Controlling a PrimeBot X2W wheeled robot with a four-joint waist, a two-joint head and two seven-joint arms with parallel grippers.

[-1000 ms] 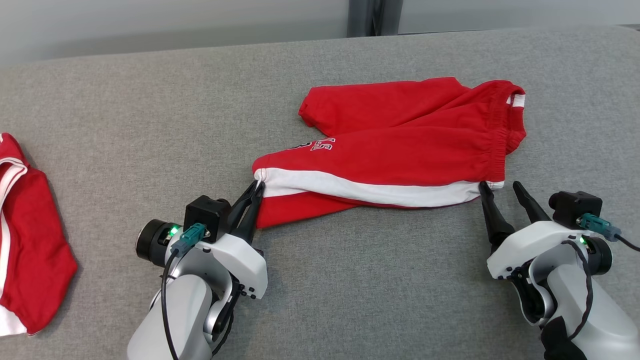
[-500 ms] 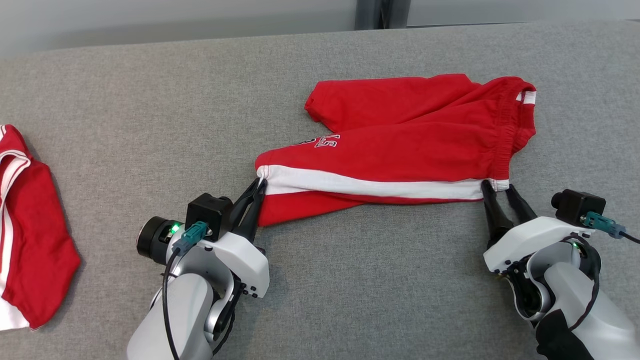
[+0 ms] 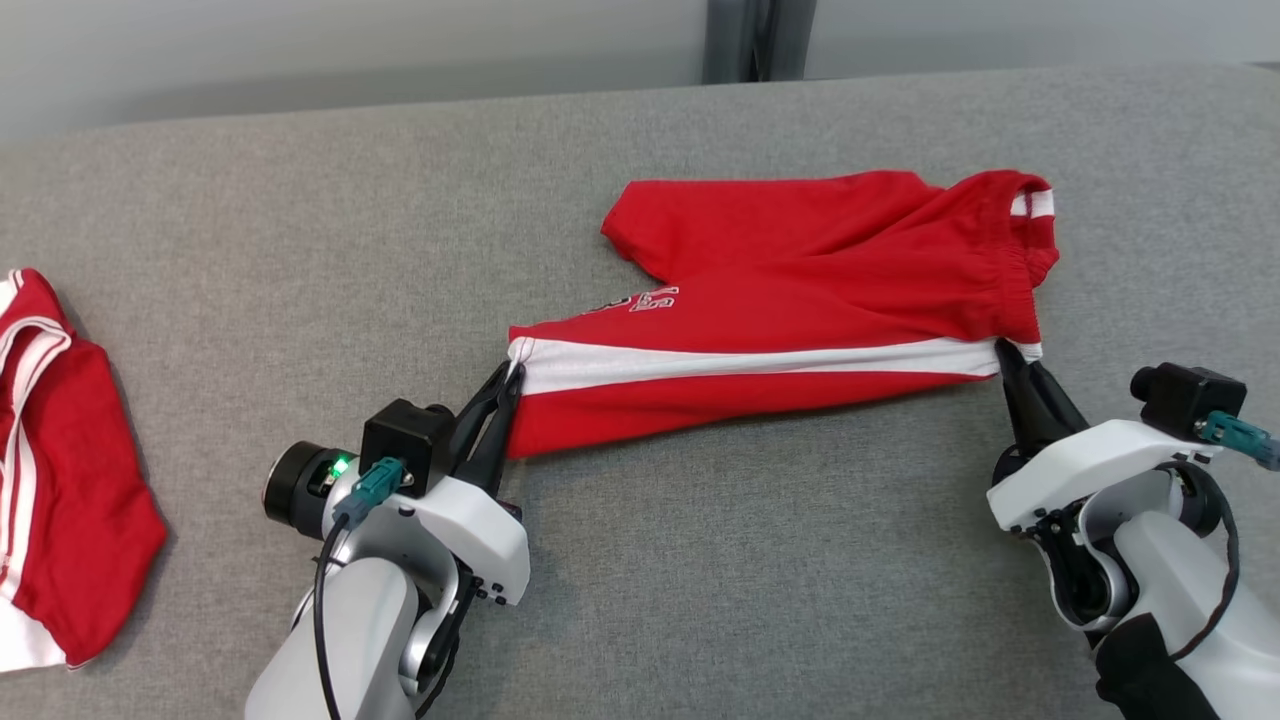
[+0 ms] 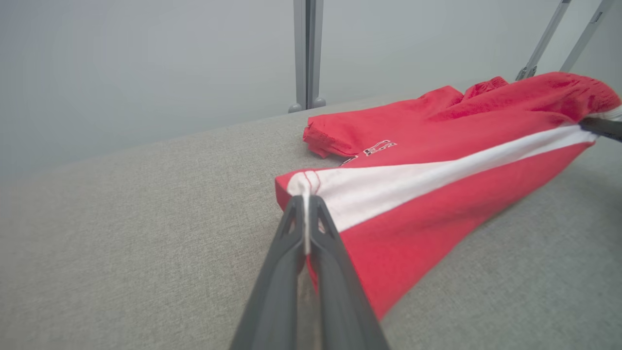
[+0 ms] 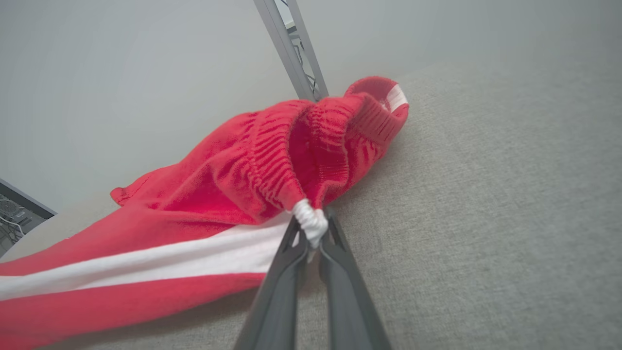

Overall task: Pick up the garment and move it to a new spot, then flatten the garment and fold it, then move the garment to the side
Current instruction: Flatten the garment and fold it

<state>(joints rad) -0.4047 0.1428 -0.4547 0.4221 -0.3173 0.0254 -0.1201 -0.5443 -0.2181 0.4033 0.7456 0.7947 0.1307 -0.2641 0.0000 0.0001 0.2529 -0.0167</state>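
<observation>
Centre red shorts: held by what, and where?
Both: left gripper pinches the red shorts at the leg hem's white stripe; right gripper pinches the stripe's waistband end.

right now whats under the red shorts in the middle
Under the red shorts, the grey cushion surface shows beneath the near edge lifted by the left end effector and right end effector. The rest is covered.

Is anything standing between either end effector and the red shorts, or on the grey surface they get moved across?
Nothing visible. The left end effector is shut on the shorts at the leg hem, the right end effector at the waistband corner. A second red garment lies apart, far left on the grey surface.
</observation>
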